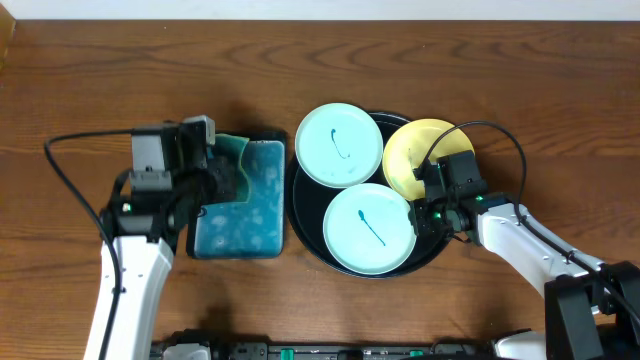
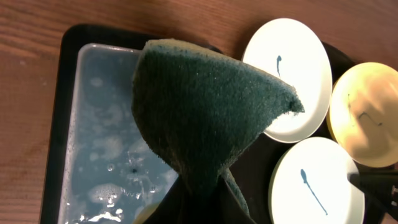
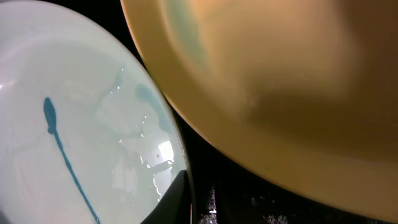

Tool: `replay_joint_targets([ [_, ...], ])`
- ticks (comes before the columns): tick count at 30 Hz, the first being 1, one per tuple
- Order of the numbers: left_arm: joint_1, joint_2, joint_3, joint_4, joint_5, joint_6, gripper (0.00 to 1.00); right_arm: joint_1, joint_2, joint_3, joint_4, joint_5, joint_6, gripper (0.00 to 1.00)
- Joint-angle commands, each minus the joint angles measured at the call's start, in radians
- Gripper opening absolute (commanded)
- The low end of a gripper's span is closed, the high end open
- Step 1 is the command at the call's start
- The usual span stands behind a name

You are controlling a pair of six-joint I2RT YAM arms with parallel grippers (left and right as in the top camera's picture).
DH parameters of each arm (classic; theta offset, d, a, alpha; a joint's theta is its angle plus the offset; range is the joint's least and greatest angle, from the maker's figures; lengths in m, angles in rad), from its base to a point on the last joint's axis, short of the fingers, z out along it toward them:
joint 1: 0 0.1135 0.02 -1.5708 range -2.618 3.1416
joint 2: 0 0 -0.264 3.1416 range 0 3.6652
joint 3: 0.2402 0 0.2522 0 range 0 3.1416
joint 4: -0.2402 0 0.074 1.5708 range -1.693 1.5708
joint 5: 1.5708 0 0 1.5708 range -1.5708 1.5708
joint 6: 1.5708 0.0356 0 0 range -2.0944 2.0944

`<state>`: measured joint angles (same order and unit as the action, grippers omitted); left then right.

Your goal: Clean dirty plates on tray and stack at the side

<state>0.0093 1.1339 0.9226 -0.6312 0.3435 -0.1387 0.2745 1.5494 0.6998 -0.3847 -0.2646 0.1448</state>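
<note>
Wood table (image 1: pixel 100 60). Left gripper (image 1: pixel 215 180) clamps sponge (image 2: pixel 205 112); right gripper (image 1: pixel 425 195) is part open at near mint plate (image 1: pixel 410 150) rim, tray (image 1: pixel 310 245) right edge. Light, slick.

No legible text, label, brand, number or sign in any view. Only marks: dark teal smear (image 1: pixel 344 147) on far pale mint round plastic plate (image 1: pixel 322 158), and similar ones on near pale mint round plastic plate (image 1: pixel 350 240) and yellow plate. All are shapeless streaks, not characters.
</note>
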Motion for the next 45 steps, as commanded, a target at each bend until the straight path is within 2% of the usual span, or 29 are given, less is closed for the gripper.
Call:
replay_joint_targets([
  [1, 0.001, -0.031, -0.064, 0.048, -0.012, -0.018, 0.07, 0.015, 0.009, 0.017, -0.002, 0.003, 0.0, 0.13],
  [9, 0.001, -0.012, -0.222, 0.299, 0.04, -0.054, 0.07, 0.015, 0.009, 0.017, -0.002, 0.003, 0.0, 0.13],
  [17, 0.001, 0.088, -0.292, 0.406, 0.059, -0.163, 0.07, 0.015, 0.009, 0.017, -0.003, 0.003, 0.0, 0.12],
  [21, 0.002, 0.155, -0.293, 0.464, 0.192, -0.163, 0.07, 0.015, 0.009, 0.017, -0.004, 0.003, 0.0, 0.11],
  [26, 0.022, 0.233, -0.293, 0.518, 0.274, -0.163, 0.07, 0.015, 0.009, 0.017, -0.005, 0.003, 0.0, 0.1],
  [32, 0.136, 0.285, -0.293, 0.593, 0.494, -0.16, 0.07, 0.015, 0.009, 0.016, -0.011, 0.003, 0.0, 0.1],
  [37, 0.219, 0.294, -0.293, 0.614, 0.682, -0.094, 0.07, 0.015, 0.009, 0.016, -0.011, 0.003, 0.0, 0.09],
  [45, 0.233, 0.296, -0.294, 0.61, 0.708, -0.091, 0.07, 0.015, 0.009, 0.016, -0.012, 0.003, 0.0, 0.09],
])
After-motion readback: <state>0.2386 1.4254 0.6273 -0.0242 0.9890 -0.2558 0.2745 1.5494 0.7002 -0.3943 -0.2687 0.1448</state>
